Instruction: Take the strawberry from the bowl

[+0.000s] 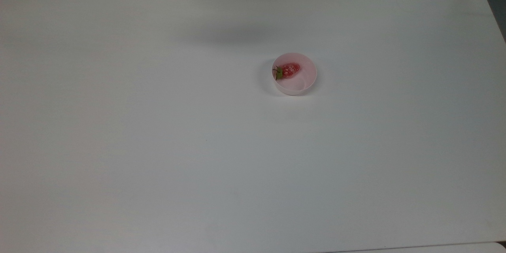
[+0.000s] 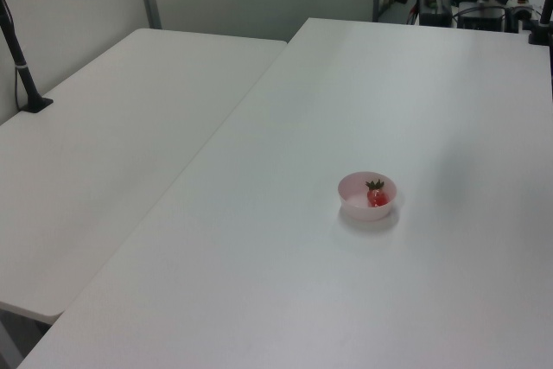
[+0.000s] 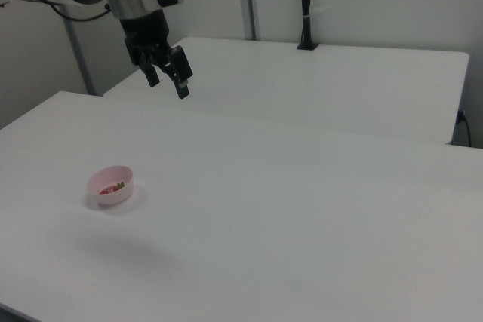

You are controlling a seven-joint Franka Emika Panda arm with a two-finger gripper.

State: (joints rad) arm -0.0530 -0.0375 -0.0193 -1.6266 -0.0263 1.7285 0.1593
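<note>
Red strawberry (image 1: pixel 290 70) on its side in pink bowl (image 1: pixel 306 85), cap twd top view's left.

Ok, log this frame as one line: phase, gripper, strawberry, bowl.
phase: pre-approach | gripper: open, empty, high above table, away from bowl | strawberry: in bowl, untouched | bowl: upright on white table

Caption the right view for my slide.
Open pincer hangs above the white table, apart from the pink bowl holding a strawberry.
</note>
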